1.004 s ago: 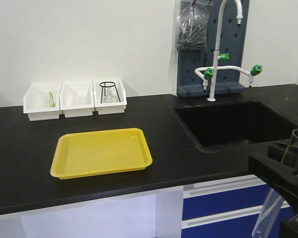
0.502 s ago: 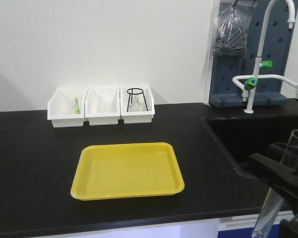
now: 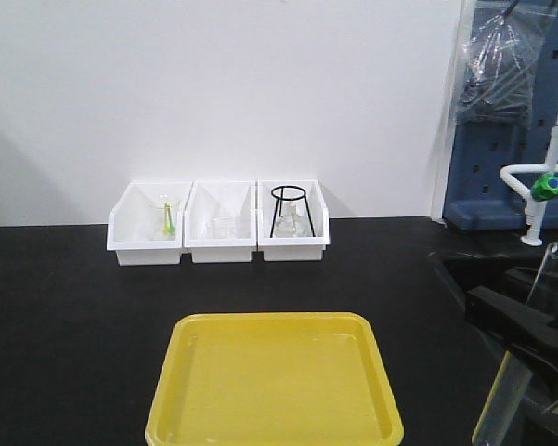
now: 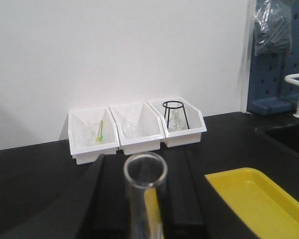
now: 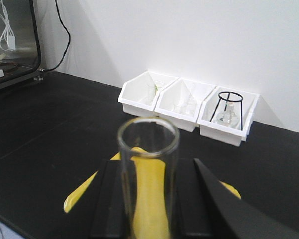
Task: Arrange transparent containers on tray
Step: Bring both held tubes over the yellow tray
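Tubes in hand, tray waiting

My left fingers [image 4: 112, 204] are closed around the left tube [image 4: 145, 199], my right fingers [image 5: 114, 199] around the right tube [image 5: 148, 184], both held clear of the counter [image 3: 56, 325]. The yellow tray [image 3: 274, 321] lies just ahead, nothing in it yet. Carrying step, I judge; next I lower each tube flat inside the rim.

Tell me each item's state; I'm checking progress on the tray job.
Tray: empty, flat on the counter.
Left test tube: empty, clamped in the left gripper.
Right test tube: empty, tilted, clamped in the right gripper.
Left bin: holds a glass with a green item.
Middle bin: holds clear glassware.
Right bin: holds a black wire stand and a flask.
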Controlling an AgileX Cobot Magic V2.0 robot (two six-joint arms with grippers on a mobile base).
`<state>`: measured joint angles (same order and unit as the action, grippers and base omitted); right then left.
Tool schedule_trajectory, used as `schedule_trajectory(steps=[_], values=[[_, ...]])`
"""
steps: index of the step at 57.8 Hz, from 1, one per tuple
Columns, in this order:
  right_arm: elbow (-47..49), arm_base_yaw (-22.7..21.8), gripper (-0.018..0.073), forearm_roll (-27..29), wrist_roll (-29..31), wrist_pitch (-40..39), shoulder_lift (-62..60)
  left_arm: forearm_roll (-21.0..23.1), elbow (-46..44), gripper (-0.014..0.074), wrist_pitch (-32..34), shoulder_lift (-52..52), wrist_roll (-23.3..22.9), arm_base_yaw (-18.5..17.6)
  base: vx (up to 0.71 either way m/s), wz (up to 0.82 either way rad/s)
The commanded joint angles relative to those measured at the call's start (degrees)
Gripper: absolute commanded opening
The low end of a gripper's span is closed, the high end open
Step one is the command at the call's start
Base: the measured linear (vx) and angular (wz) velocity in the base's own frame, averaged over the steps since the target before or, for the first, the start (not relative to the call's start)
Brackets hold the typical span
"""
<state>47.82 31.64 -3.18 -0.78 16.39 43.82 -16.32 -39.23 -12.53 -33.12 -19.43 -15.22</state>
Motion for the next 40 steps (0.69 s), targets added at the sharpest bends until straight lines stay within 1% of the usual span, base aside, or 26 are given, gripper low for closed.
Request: schedule_trajectory(steps=[1, 24, 40], values=[[1.71, -0.33, 0.0009, -0.26, 0.33, -4.99, -0.33, -0.07, -2.18, 0.0128, 4.77, -0.10, -0.30, -0.21, 0.28, 0.17], [1.71, -0.33, 0.0009, -0.26, 0.33, -4.99, -0.33, -0.07, -2.18, 0.0128, 4.71, -0.10, -0.30, -0.21, 0.25, 0.16], [1.71, -0.33, 0.0009, -0.26, 0.33, -4.99, -0.33, -0.07, -2.18, 0.0128, 4.71, -0.10, -0.30, -0.21, 0.20, 0.05]])
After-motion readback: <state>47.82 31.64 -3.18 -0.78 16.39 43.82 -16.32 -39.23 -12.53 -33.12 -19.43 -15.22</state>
